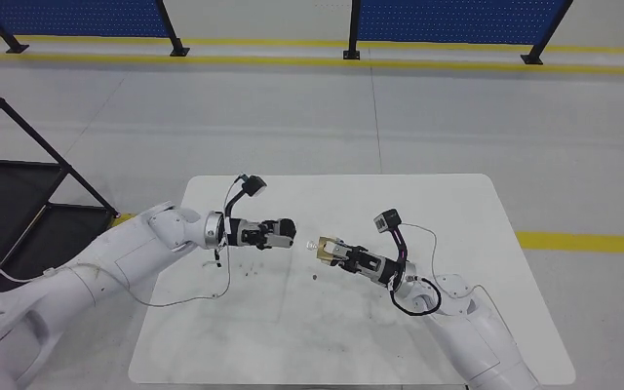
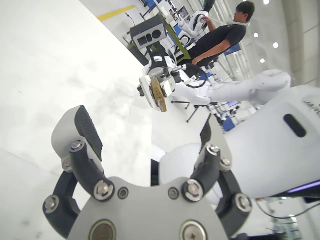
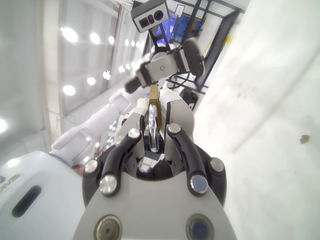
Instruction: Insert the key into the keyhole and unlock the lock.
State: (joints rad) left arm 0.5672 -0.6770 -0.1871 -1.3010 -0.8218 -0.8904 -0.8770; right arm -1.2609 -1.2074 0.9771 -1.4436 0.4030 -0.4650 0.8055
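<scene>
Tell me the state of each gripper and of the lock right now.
left gripper: open, holding nothing.
right gripper: shut on the lock.
lock: held clear of the table, pointing toward the left gripper; cannot tell if the shackle is latched.

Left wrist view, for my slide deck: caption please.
Open, empty left gripper faces the right gripper, which clamps a brass padlock.

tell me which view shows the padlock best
The left wrist view: the padlock sticks out of the right gripper, so its brass body and free end show clear of the fingers. The right wrist view shows it edge-on, shackle nearest the camera. The top view shows a small brass block.
</scene>
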